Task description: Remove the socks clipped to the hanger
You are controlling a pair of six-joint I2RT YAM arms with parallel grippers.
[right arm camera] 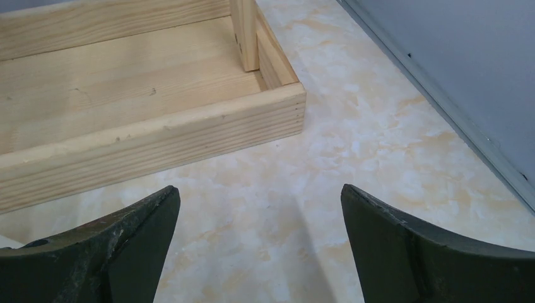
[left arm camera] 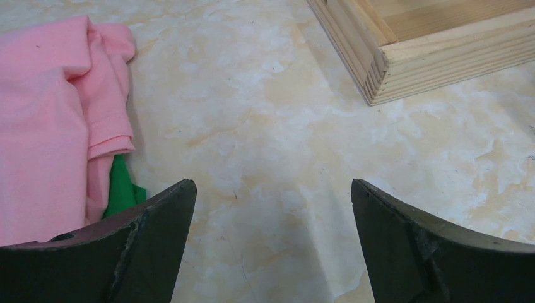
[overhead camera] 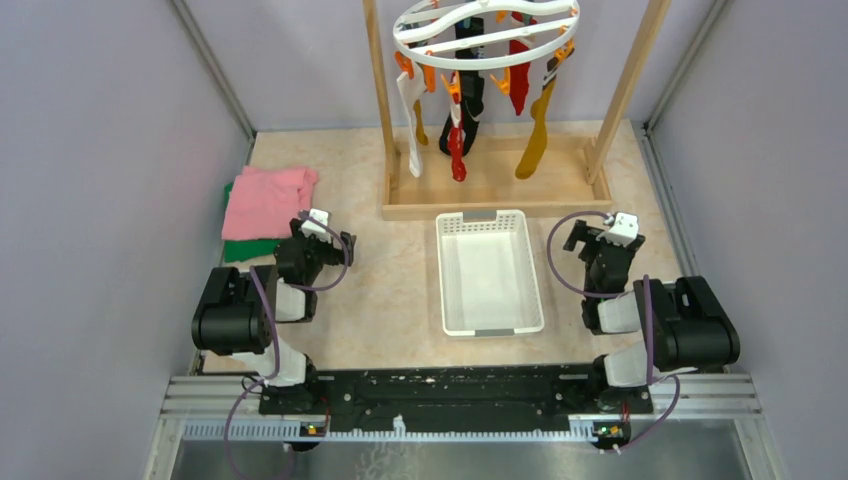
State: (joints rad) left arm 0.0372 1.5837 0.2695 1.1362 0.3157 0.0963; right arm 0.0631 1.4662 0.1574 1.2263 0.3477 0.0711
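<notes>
The white oval hanger (overhead camera: 487, 32) hangs at the top of the wooden frame at the back. Several socks dangle from its orange clips: a white one (overhead camera: 411, 125), a black one (overhead camera: 467, 100), a red one (overhead camera: 458, 150), another red one (overhead camera: 519, 65) and a mustard yellow one (overhead camera: 535, 135). My left gripper (overhead camera: 322, 232) is open and empty, low over the table near the pink cloth; its open jaws show in the left wrist view (left arm camera: 271, 189). My right gripper (overhead camera: 596, 232) is open and empty, right of the basket; its open jaws show in the right wrist view (right arm camera: 260, 192).
The wooden frame's base (overhead camera: 495, 208) lies behind both grippers; it shows in the left wrist view (left arm camera: 429, 57) and the right wrist view (right arm camera: 151, 136). A white slotted basket (overhead camera: 489, 272) sits between the arms. Folded pink (overhead camera: 265, 200) and green (overhead camera: 250, 250) cloths lie at the left. Grey walls close in both sides.
</notes>
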